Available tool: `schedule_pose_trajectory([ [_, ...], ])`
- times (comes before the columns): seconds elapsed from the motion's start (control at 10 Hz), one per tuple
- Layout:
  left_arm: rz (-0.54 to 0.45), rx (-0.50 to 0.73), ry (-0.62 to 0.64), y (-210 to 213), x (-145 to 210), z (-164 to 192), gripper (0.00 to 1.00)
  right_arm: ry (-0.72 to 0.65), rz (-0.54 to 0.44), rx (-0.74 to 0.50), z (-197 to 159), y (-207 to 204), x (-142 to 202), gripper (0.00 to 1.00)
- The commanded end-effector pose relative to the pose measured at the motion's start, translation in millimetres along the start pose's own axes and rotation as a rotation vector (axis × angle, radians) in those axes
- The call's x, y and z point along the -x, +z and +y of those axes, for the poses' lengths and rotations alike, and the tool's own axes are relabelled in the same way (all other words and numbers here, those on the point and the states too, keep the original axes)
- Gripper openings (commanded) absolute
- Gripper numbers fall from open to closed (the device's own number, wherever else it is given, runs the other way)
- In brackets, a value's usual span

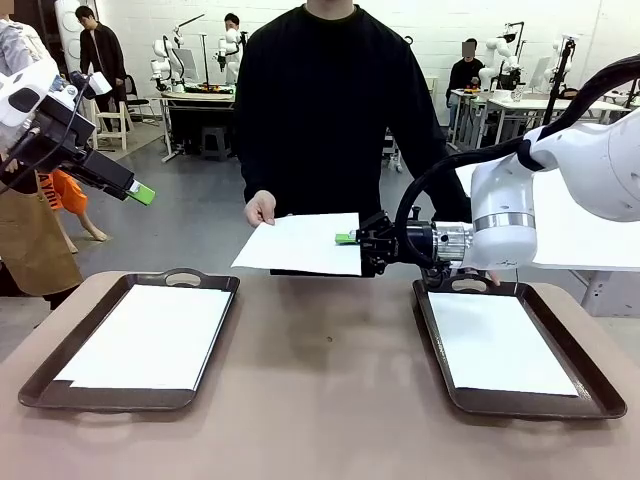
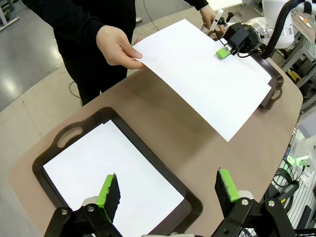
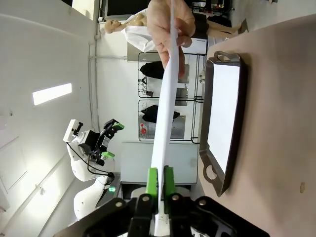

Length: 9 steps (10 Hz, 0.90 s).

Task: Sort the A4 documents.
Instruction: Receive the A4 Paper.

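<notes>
Right arm (image 1: 585, 165): glossy white rounded housing, a brushed silver ring at the wrist, then a black block. Thick black cable looped from the upper link down to the wrist.

Right gripper (image 1: 346, 238): black body, bright green pads (image 3: 153, 183); small silver screws on the black knuckles in the right wrist view.

Left arm (image 1: 25, 95): white shell with black joints and dark wiring.

Left gripper (image 2: 168, 191): black fingers, green pads (image 2: 106, 190) backed with black ribbed rubber, round silver bolts at the finger pivots.

Person (image 1: 335, 110) at the far side: black long-sleeved top, sleeves down to the wrists, round neckline.
</notes>
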<state>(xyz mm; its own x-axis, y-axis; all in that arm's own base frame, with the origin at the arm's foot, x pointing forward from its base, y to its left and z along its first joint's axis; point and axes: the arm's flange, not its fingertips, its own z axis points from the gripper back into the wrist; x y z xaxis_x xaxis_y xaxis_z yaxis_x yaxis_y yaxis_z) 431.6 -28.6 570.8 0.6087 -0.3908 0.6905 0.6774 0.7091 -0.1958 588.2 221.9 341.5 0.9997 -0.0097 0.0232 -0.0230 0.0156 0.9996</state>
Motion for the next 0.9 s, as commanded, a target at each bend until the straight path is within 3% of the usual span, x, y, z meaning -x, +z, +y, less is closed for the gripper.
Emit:
schedule_pose_trajectory([
  [0.0,-0.004,0.005,-0.011,0.7,0.8,1.8,1.00,-0.013,0.015,-0.006,-0.1,-3.0,-7.8,0.00],
  [0.4,-0.004,0.005,-0.011,0.7,0.8,1.8,1.00,-0.011,0.020,0.004,-2.0,-1.2,-7.2,0.00],
  [0.5,-0.004,0.005,-0.011,0.7,0.8,1.8,1.00,0.003,0.063,-0.027,0.7,-1.6,-6.4,0.00],
  [0.6,-0.004,0.005,-0.011,0.7,0.8,1.8,1.00,-0.004,0.001,0.000,-2.1,-0.3,-0.3,0.00],
  [0.8,-0.004,0.005,-0.011,0.7,0.8,1.8,1.00,-0.004,0.001,0.000,-2.1,-0.3,-0.3,0.00],
])
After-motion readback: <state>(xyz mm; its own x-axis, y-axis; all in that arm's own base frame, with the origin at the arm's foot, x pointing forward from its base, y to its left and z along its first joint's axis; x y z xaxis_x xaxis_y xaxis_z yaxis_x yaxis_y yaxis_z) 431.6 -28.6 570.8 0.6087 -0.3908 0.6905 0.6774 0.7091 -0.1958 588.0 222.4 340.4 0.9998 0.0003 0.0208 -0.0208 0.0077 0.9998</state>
